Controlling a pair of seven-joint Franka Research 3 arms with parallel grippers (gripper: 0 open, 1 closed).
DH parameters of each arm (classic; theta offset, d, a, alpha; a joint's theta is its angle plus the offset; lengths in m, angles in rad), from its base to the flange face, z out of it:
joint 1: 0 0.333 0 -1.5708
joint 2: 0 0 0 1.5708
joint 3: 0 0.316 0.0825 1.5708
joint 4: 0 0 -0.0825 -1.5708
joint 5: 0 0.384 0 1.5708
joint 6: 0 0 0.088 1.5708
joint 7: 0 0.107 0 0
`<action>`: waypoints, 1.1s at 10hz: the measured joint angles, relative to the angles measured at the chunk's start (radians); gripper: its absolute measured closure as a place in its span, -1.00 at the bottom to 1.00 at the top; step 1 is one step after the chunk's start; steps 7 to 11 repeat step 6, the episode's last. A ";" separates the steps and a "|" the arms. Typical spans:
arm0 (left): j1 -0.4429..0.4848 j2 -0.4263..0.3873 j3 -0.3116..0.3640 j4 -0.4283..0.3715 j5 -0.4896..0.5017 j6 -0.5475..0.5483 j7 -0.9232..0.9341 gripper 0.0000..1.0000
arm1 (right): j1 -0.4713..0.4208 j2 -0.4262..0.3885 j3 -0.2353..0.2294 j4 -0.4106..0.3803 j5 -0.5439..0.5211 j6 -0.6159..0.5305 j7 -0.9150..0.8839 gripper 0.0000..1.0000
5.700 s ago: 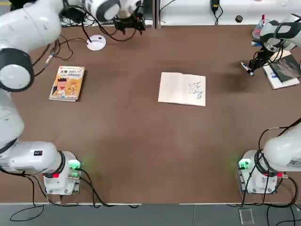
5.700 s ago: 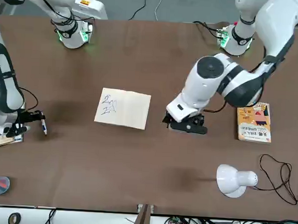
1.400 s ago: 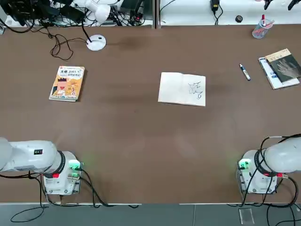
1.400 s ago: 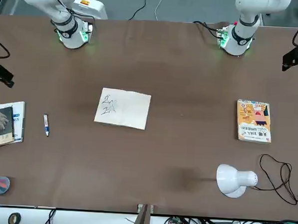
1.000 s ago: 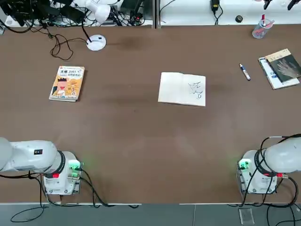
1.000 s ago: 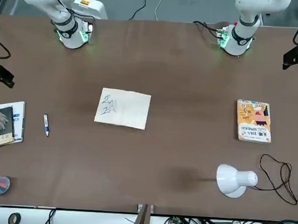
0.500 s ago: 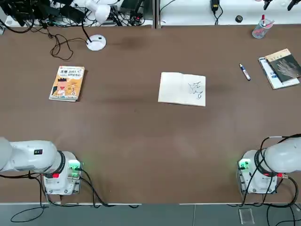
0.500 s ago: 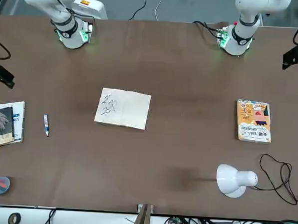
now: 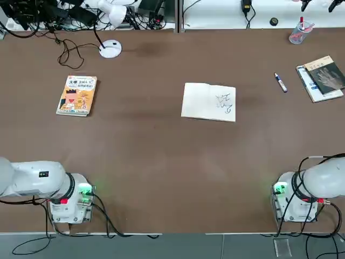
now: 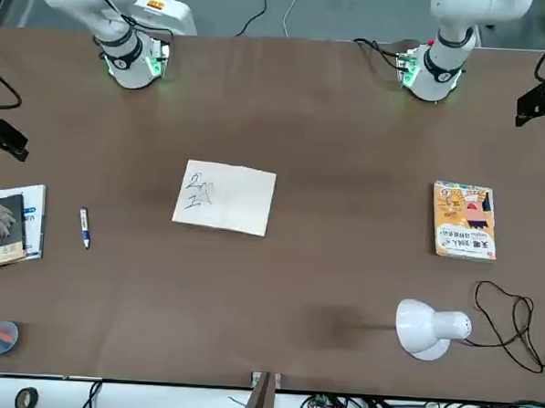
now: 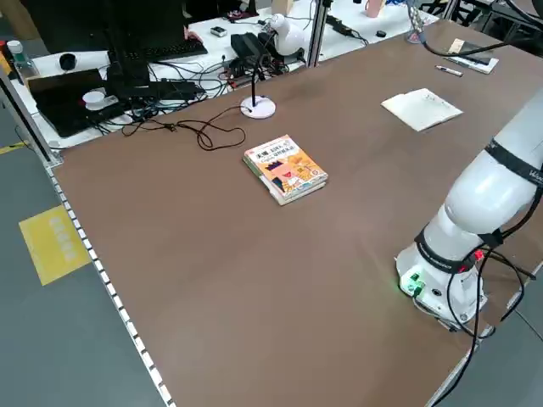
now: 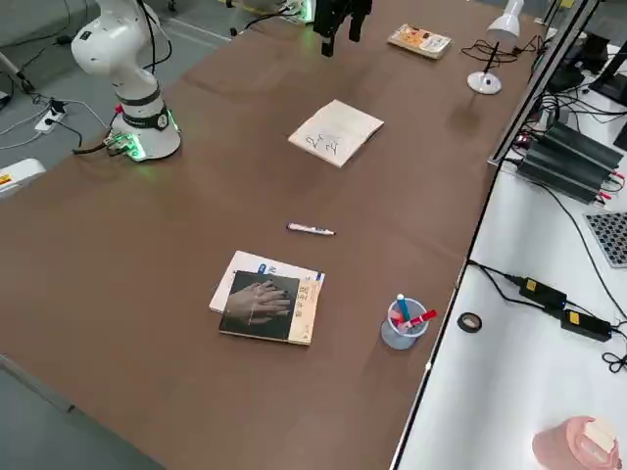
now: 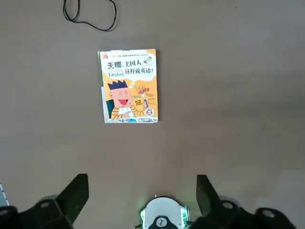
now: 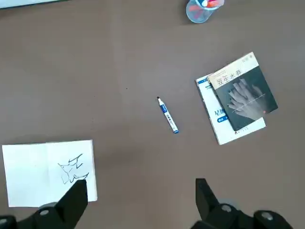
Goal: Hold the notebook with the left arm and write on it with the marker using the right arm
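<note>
The notebook [image 9: 209, 101] lies open in the middle of the table, with dark scribbles on its right page, and nothing touches it. The marker [image 9: 280, 82] lies loose on the table between the notebook and the dark-covered book. In the right wrist view my right gripper [image 14: 139, 198] is open and empty, high above the marker [image 14: 167, 115] and the notebook [image 14: 47, 174]. In the left wrist view my left gripper [image 13: 140, 195] is open and empty, high above the table's left side. In the front view both grippers hang at the picture's side edges, left gripper [image 10: 537, 101] and right gripper [image 10: 3, 138].
An orange-yellow cartoon-cover book [image 9: 77, 95] lies at the left. A white desk lamp [image 9: 110, 48] with a cable stands at the far left. At the far right are a dark-covered book [image 9: 323, 77] on a white one and a clear cup [image 9: 299, 32] of pens.
Nothing has moved in the last second. Since the earliest frames, the right gripper has let go of the marker, which now lies on the table. Both arms have lifted up and away.
</note>
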 joint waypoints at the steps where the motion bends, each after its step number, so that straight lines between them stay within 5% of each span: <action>1: 0.000 0.000 0.000 0.000 0.000 0.000 0.000 -1.00 | 0.000 0.001 0.001 0.000 0.000 0.002 0.000 -1.00; 11: -0.001 0.000 -0.001 0.000 0.000 0.000 0.000 -1.00 | 0.001 0.001 0.002 0.000 0.000 0.009 0.000 -1.00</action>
